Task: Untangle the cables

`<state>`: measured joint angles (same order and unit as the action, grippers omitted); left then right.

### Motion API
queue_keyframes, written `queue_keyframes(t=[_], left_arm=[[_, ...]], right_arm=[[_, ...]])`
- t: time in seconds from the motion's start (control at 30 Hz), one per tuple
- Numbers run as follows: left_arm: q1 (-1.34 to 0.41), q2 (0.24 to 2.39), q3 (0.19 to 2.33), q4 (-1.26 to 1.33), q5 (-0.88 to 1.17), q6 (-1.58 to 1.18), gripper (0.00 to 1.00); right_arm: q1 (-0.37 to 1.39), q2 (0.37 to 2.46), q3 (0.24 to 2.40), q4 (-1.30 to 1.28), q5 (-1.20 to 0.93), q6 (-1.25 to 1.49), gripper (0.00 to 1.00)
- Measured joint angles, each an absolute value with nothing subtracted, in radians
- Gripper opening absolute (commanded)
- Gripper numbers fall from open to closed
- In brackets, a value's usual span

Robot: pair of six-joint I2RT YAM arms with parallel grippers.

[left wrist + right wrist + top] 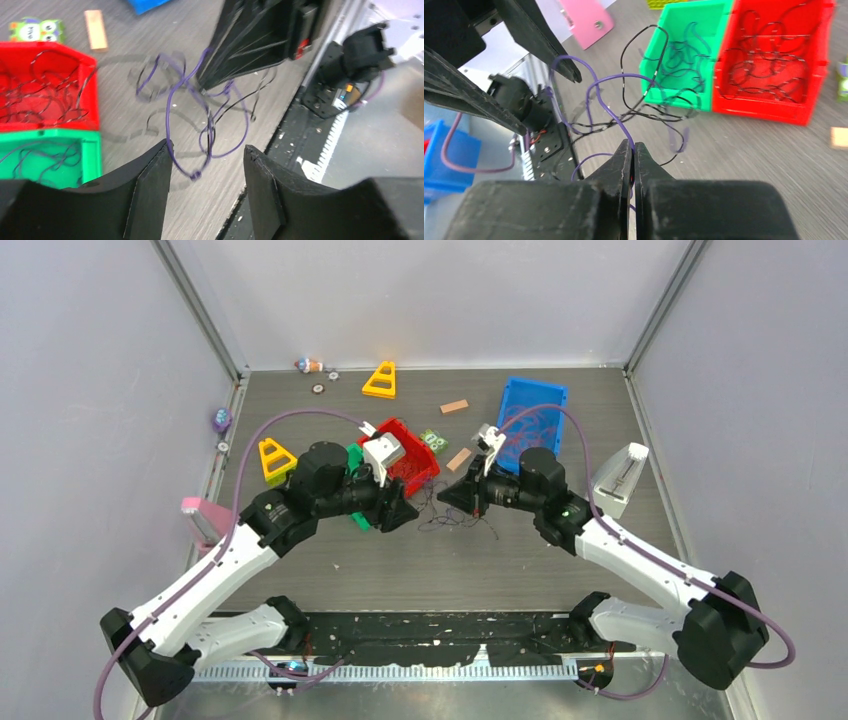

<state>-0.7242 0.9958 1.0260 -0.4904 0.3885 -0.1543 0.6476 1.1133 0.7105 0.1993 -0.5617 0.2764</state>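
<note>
Your right gripper (633, 148) is clamped on the purple cable (610, 114), probably to anchor it; your left gripper (207, 150) stands open over its loop, holding nothing.

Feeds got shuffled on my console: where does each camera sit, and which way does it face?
Top external: above and behind the bases, looking down on the table; both arms, left hand, right hand.
Left wrist: looks past its own open fingers at the cable tangle and the right hand.
Right wrist: looks past its shut fingers, pinching a purple cable, toward the red bin and green bin.
Shared: both wrist views show the tangle and both bins.
</note>
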Motion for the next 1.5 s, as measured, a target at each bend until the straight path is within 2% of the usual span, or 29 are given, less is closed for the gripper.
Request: queue_keyframes(t=[0.4,0.63,0.9,1.13,1.5], left_arm=[[-0.724,0.962,0.913,-0.488,0.163,-0.170,0.70],[-0.724,0.905,0.754,-0.311,0.137,-0.164,0.70],[-0.727,0.808,0.368,0.179,0.120,-0.034,0.62],[-0.765,0.839,0.345,0.448,0.144,0.143,0.57],[-0.844,0.918,0.337,0.668,0.149,0.429,0.53]], right_arm=[[0.631,1.015,0.792,0.030,-0.409,0.267,0.05],[0.631,0.994,0.812,-0.056,-0.393,0.260,0.05],[0.623,0.965,0.857,-0.120,-0.417,0.264,0.05],[0.605,0.955,0.919,-0.145,-0.490,0.289,0.06],[0.586,0.957,0.931,-0.155,-0.576,0.333,0.05]])
